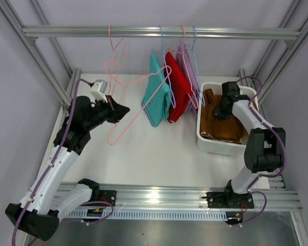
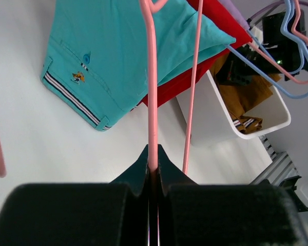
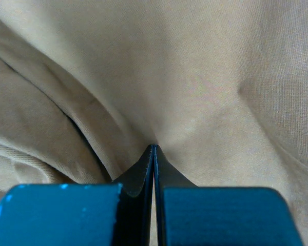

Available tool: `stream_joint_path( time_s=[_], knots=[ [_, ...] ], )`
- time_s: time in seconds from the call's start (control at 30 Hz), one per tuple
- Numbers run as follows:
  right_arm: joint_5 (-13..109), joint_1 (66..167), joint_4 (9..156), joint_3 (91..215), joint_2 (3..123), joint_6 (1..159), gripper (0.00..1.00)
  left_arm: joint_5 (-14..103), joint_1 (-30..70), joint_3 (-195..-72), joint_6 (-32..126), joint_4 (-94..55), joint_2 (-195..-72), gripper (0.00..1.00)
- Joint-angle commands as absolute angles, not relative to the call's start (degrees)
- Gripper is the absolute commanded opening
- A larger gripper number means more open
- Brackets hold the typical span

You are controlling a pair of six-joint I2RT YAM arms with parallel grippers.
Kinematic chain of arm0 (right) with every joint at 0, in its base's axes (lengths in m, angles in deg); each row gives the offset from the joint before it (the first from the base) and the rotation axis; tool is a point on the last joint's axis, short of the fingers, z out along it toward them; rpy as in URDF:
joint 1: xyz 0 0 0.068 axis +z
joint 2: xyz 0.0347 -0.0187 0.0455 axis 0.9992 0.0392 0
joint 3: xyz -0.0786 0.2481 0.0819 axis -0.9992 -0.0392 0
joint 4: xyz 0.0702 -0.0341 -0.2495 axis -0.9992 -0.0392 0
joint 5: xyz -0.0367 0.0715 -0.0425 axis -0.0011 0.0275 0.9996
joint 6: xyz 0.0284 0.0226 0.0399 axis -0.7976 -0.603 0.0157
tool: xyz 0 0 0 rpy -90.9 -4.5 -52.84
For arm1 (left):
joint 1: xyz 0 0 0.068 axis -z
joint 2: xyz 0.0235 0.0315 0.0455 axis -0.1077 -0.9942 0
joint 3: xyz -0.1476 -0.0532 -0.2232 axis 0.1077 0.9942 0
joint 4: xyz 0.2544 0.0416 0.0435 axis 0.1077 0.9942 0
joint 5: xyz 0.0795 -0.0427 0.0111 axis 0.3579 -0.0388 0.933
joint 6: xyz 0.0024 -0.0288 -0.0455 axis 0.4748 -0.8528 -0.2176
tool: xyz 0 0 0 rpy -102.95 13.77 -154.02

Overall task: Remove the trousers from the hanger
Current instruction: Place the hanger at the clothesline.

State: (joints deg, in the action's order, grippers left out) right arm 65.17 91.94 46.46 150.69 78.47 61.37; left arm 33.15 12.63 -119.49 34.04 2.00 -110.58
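- Top view: left jaws clenched on the bare pink hanger [image 1: 142,109], which is off the rail [image 1: 220,33]. Teal trousers [image 1: 156,97], red trousers [image 1: 177,95] and lavender trousers [image 1: 186,61] hang just right of it. Hazard: a pull swings the wire into the teal pair or tangles neighbouring hooks.
- Left wrist view: the grip sits on thin wire alone. Hazard: the wire twists or slips out.
- Right wrist view: right jaws closed, tips against brown trousers [image 3: 205,77] in the white bin [image 1: 218,144] on the tabletop; a caught fold cannot be told. Hazard: lifting drags the cloth out.
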Motion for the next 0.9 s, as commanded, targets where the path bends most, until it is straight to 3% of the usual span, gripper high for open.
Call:
stream_joint_path(
  time_s=[0.0,0.43,0.87],
  knots=[
    [64.9,92.41,46.24,153.22,74.66,61.48,0.0,34.53,13.15,-123.51,36.99,1.72,-110.02,0.0],
    [62.18,90.39,45.61,152.88,70.69,64.82,0.0,48.33,16.41,-133.79,45.35,12.79,-107.82,0.0],
    [57.78,90.3,51.76,148.13,70.51,64.3,0.0,57.64,16.58,-149.96,49.21,24.83,-118.01,0.0]
  ],
)
